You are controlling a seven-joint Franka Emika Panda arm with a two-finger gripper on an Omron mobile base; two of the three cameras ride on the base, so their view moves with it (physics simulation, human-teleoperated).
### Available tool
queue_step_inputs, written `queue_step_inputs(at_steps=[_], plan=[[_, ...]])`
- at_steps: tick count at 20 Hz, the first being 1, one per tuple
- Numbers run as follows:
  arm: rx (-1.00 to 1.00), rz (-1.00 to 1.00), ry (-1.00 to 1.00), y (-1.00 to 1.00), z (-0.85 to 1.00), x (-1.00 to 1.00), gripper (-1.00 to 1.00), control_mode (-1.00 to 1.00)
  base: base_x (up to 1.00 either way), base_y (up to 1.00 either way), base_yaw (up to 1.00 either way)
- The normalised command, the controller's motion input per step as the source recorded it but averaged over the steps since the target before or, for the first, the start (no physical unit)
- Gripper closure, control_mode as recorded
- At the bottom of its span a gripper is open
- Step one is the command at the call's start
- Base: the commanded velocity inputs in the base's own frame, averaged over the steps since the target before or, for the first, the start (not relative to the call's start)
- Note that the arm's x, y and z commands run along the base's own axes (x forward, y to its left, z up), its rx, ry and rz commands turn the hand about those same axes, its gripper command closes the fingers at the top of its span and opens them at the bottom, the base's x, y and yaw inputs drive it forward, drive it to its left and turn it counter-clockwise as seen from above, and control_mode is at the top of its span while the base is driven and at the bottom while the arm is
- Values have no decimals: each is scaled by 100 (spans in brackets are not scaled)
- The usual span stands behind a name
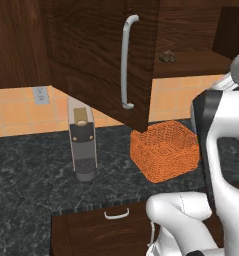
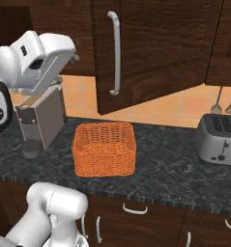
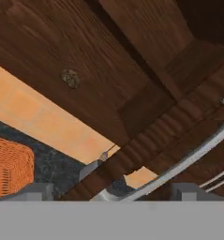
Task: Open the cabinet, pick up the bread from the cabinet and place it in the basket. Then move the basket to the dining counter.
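The cabinet (image 1: 98,60) is open, its dark door (image 2: 151,48) swung out over the worktop with the long silver handle (image 1: 127,62) on its face. The bread (image 1: 167,56), a small brown lump, lies on the bare shelf inside; the hand view has the bread (image 3: 70,78) up and to the left. The orange basket (image 1: 165,150) sits on the black granite below the shelf, also in the right base view as the basket (image 2: 105,148). My gripper (image 3: 111,194) is open, its fingertips (image 3: 37,191) wide apart, with the door's edge and handle (image 3: 179,164) running between them. The dining counter is out of view.
A grey coffee machine (image 1: 82,140) stands left of the basket. A silver toaster (image 2: 218,140) sits at the right, with utensils (image 2: 218,103) hanging on the tiled wall above it. Drawers (image 1: 116,215) run under the worktop's front edge. The open door overhangs the basket's back.
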Motion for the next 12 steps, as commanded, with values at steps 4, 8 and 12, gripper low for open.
queue_step_inputs(at_steps=[4,8,12], plan=[[-32,-9,23,79,-2,100,-100,-100,0,0,0],[-7,-4,37,-27,0,100,-100,-100,0,0,0],[0,0,32,-55,-6,100,-100,-100,0,0,0]])
